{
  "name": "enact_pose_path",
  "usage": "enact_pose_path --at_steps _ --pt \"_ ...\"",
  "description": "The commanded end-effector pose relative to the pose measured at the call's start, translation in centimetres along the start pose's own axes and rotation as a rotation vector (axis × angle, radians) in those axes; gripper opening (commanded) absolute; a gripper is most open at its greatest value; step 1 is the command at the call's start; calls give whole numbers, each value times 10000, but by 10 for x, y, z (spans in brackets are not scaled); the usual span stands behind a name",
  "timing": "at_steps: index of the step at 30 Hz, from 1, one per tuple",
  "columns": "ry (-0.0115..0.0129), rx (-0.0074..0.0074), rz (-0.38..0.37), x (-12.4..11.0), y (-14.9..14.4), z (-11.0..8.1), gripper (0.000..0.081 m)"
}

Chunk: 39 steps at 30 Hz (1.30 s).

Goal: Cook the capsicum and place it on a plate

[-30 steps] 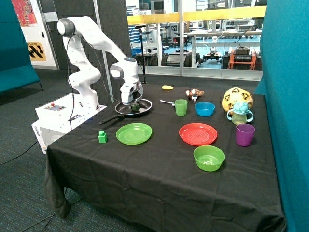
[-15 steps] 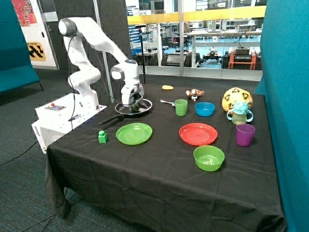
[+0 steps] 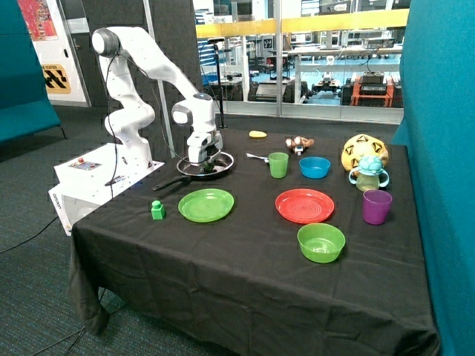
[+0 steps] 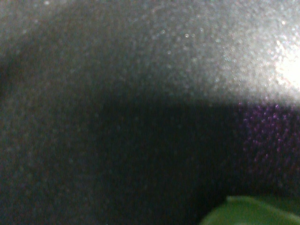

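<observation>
The hand (image 3: 207, 164) is lowered into the black frying pan (image 3: 221, 158) at the counter's (image 3: 245, 274) far edge, right at the capsicum (image 3: 210, 167); whether it is spread or clamped cannot be told, nor whether it touches the capsicum. The capsicum lies in the pan, too small and hidden to show its long axis. In the wrist view only a green sliver of it (image 4: 248, 213) shows against the pan's dark surface. The lime-green plate (image 3: 205, 205) sits bare just in front of the pan.
</observation>
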<state>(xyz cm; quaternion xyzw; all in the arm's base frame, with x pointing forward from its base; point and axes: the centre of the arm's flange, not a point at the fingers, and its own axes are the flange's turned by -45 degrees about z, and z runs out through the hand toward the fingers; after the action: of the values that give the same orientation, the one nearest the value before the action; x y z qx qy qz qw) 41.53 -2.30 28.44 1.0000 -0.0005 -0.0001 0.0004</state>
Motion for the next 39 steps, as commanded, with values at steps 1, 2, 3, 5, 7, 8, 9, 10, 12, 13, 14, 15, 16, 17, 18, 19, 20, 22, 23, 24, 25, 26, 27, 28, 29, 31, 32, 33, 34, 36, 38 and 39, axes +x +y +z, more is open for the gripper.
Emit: enact_pose_path --at_steps 1,2,3,5,7,8,9,10,12,13,14,15,16,17,18,19,20,22,23,24,25,26,27,28,29,31,32,33,34,36,38,39 --pt "3 9 227 -2 0 5 2" --pt "3 9 253 -2 0 5 1" --pt "3 9 265 -3 0 6 0" --pt "3 9 239 -4 -1 7 0" --pt "3 9 206 -4 -2 8 0" --pt "3 9 243 -4 -3 8 0" --pt "3 9 260 -4 -3 8 0" --pt "3 8 -659 -3 -3 9 0" --pt "3 8 -76 -2 -4 9 0" --pt "3 8 -472 -2 -5 9 0" --pt "3 8 -419 -2 -6 9 0" --pt "3 8 38 -3 -7 9 0" --pt "3 8 19 -3 -8 8 0" --pt "3 8 32 -3 -9 8 0" --pt "3 8 -138 -3 -10 8 0" --pt "3 8 -154 -4 -11 8 0" --pt "3 8 -159 -4 -12 7 0" --pt "3 8 -170 -4 -13 7 0" --pt "3 8 -182 -4 -13 6 0" --pt "3 8 -204 -4 -13 6 0" --pt "3 8 -244 -4 -14 4 0" --pt "3 8 -247 -4 -14 3 0" --pt "3 8 -170 -4 -15 2 0" --pt "3 8 -183 -4 -15 0 0" --pt "3 8 -190 -4 -16 -2 0" --pt "3 8 -227 -3 -16 -6 0" --pt "3 8 -248 -3 -17 -9 0" --pt "3 8 -289 -2 -17 -13 0" --pt "3 8 -322 -1 -17 -16 0" --pt "3 8 -391 1 -17 -23 0" --pt "3 8 -451 2 -17 -29 0" --pt "3 8 -480 3 -17 -32 0"
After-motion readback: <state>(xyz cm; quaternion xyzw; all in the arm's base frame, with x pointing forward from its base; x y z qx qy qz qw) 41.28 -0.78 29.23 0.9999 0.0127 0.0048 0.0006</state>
